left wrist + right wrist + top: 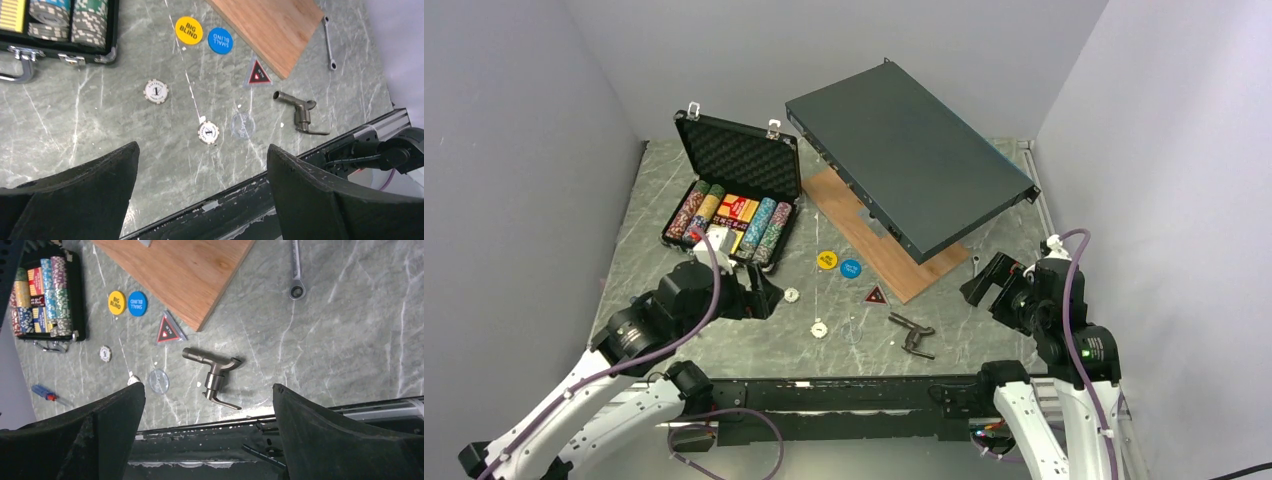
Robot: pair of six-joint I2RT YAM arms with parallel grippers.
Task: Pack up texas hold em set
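2 hands apart: left hand (202, 192), right hand (209, 432). Briefcase (737, 160) open, chip rows (762, 222) inside; yellow disc (827, 260) outside.

The dark-grey box (914, 165) hides the far half of the wooden board (894, 263). Left of the board, the left arm (639, 330) covers part of the near edge of the briefcase (742, 158). Beside the board's near corner, the print on the red triangle (259, 76) is too small to read.
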